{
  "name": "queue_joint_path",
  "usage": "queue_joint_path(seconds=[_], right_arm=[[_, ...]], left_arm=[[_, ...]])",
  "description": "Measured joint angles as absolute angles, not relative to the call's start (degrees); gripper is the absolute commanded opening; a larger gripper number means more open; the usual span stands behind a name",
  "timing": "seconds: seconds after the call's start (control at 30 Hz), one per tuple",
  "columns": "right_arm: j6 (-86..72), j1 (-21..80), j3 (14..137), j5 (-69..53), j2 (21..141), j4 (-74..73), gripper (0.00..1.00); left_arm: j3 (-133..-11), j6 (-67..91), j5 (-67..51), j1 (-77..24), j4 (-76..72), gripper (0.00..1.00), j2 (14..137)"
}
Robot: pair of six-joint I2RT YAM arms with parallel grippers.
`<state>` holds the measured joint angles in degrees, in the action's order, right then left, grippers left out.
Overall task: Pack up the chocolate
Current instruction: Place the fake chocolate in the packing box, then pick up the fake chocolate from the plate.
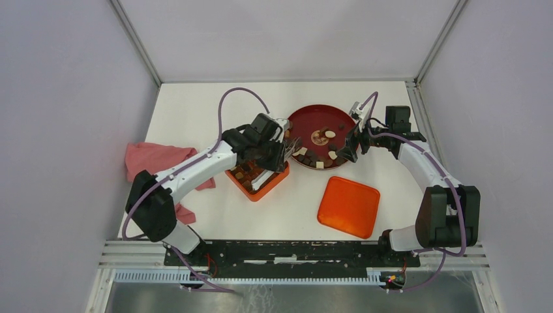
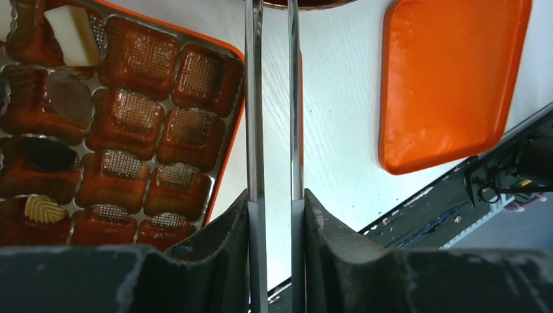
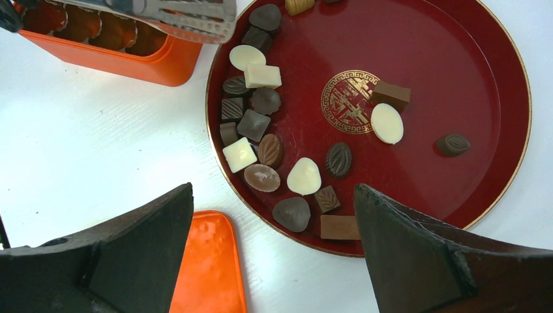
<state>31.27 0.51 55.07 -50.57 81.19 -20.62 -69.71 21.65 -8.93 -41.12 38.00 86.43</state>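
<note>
Many small brown and cream chocolate pieces (image 3: 253,125) on round dark-red plate (image 3: 456,78), few in orange compartmented box (image 3: 130,62). Likely light, brittle: pinch flat sides. Left claw (image 2: 274,205) clamps metal tongs (image 2: 253,98); right claw (image 3: 274,195) wide.

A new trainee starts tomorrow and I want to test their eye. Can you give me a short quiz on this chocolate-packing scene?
1. True or false: the right pincer grips a chocolate.
2. What is the left pincer shut on? A a chocolate, B metal tongs, C nothing.
3. Fill in: most chocolates lie on the ___.
Key: 1 false, it hangs open and empty. 2 B. 3 dark-red plate.
</note>
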Motion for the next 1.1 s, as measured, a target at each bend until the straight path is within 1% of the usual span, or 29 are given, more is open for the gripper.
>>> queue_joint_path(seconds=[0.33, 0.63, 1.1], right_arm=[[31.3, 0.5, 55.1, -50.6, 81.2, -20.6, 0.98], [31.3, 0.5, 55.1, -50.6, 81.2, -20.6, 0.98], [31.3, 0.5, 55.1, -50.6, 81.2, -20.6, 0.98]], left_arm=[[-80.4, 22.2, -1.8, -45.7, 44.8, 0.38, 96.9], [-89.7, 22.1, 3.4, -47.5, 50.9, 0.41, 104.4], [-95.9, 21.4, 4.4, -48.5, 56.1, 0.44, 110.1]])
